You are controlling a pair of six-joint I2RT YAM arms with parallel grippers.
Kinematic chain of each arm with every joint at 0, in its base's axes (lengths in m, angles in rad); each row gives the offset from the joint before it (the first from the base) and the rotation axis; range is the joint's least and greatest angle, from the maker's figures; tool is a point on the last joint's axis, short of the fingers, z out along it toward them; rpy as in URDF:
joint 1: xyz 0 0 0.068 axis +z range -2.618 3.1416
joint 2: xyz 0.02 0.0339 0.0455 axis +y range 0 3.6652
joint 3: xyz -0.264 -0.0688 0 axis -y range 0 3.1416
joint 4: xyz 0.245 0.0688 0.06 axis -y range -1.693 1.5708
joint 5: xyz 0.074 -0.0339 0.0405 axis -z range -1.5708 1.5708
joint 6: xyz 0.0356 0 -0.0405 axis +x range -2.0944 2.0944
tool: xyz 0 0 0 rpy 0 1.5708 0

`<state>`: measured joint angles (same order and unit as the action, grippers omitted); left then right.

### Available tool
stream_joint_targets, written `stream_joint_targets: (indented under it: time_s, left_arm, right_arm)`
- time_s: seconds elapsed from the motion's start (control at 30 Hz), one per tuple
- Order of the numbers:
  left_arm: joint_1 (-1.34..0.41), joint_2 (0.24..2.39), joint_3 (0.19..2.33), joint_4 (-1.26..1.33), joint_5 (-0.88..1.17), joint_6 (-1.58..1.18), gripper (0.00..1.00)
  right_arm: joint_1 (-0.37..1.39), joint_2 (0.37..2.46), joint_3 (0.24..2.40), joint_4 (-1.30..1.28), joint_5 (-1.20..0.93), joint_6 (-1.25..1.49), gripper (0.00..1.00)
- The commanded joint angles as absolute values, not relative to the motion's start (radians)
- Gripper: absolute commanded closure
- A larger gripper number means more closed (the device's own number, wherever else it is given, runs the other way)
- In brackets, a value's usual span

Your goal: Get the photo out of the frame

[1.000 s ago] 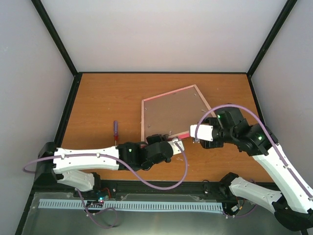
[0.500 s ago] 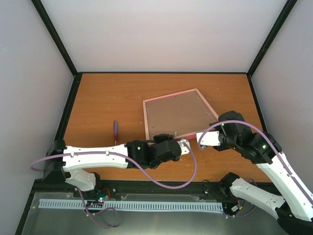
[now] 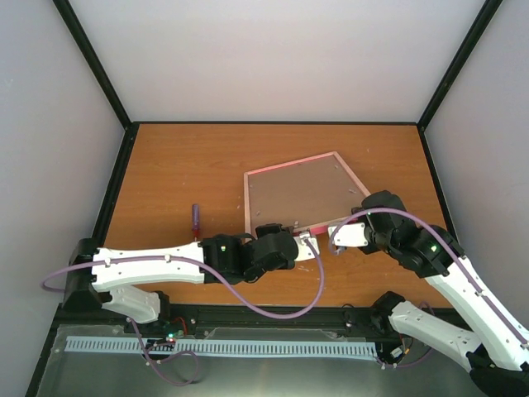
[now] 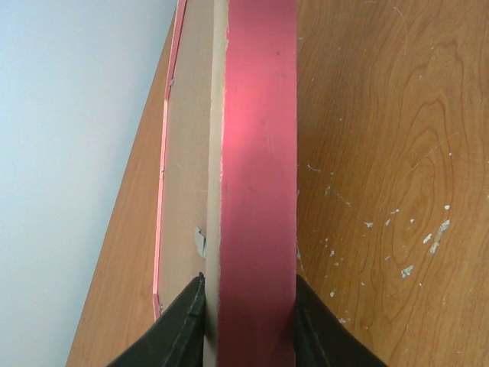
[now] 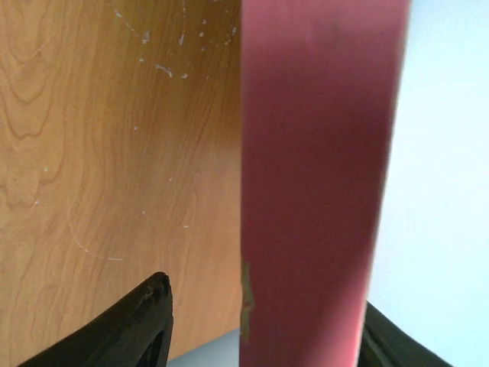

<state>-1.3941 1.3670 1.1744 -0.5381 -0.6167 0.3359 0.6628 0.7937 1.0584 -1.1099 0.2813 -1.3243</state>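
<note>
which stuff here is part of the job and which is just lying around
Job: frame, back up, near edge clamped in the left gripper, right gripper open around it; photo not visible.
Lying about: screwdriver on the table.

1. My top camera sits above and behind the arm bases. It looks down and forward from far off, taking in the whole desk (image 3: 182,165), with the frame (image 3: 302,188) mid-view.
2. My left wrist camera looks out along the left end effector (image 4: 248,336), very close to the frame's pink edge, with desk on the right and wall on the left.
3. My right wrist camera looks past the right end effector (image 5: 263,329), closer still, so that edge blurs. Here the desk is left and the wall right.
4. All three views share the frame's near edge and the desk beside it.
</note>
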Motion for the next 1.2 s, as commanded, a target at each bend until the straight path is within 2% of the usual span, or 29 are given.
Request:
stream_joint_targets:
  time_s: [0.0,0.1,0.2,0.23,0.37,0.4,0.6,0.9,1.03,1.17]
  left_arm:
    - [-1.391,1.305,1.21,-0.386,-0.525,0.277,0.92]
    - [-1.391,1.291,1.203,-0.367,-0.519,0.286,0.91]
    - [-1.391,1.281,1.202,-0.361,-0.532,0.286,0.87]
    - [-1.391,1.275,1.199,-0.359,-0.537,0.283,0.81]
    - [-1.391,1.216,1.143,-0.321,-0.558,0.257,0.47]
    - [-1.391,1.192,1.118,-0.306,-0.56,0.248,0.41]
    - [-1.392,0.975,0.871,-0.195,-0.491,0.23,0.2]
    - [-1.392,0.62,0.541,0.039,-0.296,0.399,0.2]
    - [-1.392,0.616,0.51,0.044,-0.326,0.421,0.21]
    - [-1.391,0.646,0.515,0.038,-0.308,0.421,0.29]
  right_arm:
    - [0.672,0.772,1.044,-1.039,0.304,-1.358,0.49]
    - [0.674,0.776,1.045,-1.042,0.285,-1.35,0.6]
    - [0.673,0.786,1.057,-1.055,0.275,-1.326,0.78]
    - [0.673,0.789,1.066,-1.061,0.27,-1.313,0.82]
    - [0.673,0.803,1.148,-1.109,0.232,-1.269,0.94]
    - [0.673,0.803,1.167,-1.128,0.226,-1.268,0.96]
    - [0.672,0.735,1.221,-1.2,0.214,-1.311,0.97]
    - [0.672,0.67,1.265,-1.277,0.153,-1.273,0.97]
    - [0.672,0.655,1.286,-1.289,0.124,-1.254,0.97]
    - [0.673,0.646,1.294,-1.292,0.093,-1.235,0.97]
